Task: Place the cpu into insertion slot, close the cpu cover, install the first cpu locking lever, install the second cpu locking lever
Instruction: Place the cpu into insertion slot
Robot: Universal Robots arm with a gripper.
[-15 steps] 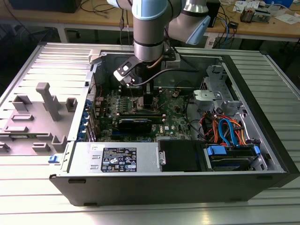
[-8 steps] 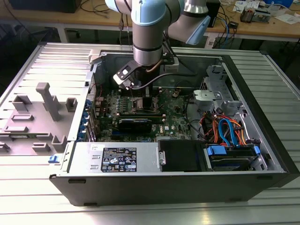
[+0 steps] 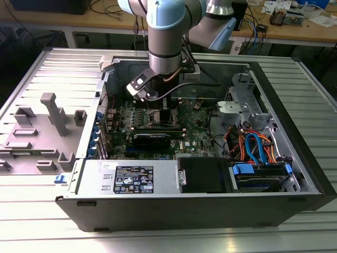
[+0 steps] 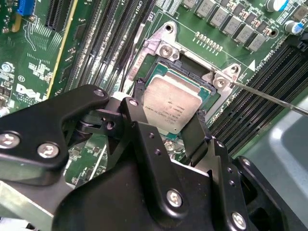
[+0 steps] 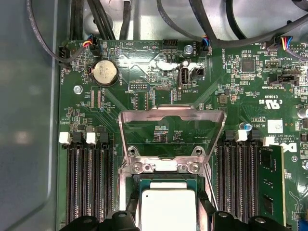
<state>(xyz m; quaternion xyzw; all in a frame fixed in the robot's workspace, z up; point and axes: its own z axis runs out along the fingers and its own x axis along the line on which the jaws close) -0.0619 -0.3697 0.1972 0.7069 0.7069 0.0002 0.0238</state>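
The cpu [image 4: 173, 108] is a pale silver square chip, and my gripper [image 4: 168, 109] is shut on it, one black finger against each of two opposite edges. It sits level in or just above the insertion slot [image 4: 190, 72], a dark recess in a silvery frame on the green board. In the first wrist view the cpu [image 5: 166, 204] lies between the fingertips [image 5: 132, 214], with the cpu cover [image 5: 171, 112] swung up and open behind the slot [image 5: 163, 179]. A thin locking lever [image 4: 274, 98] sticks out beside the socket. In the exterior view the gripper [image 3: 157, 105] reaches down into the computer case.
Long black memory slots [image 5: 89, 183] flank the socket on both sides. A coin battery [image 5: 105, 72] and black cables [image 5: 202, 19] lie beyond the cover. The open case [image 3: 174, 211] holds a power supply [image 3: 131, 178] and a drive bay with orange and blue cables [image 3: 255, 147].
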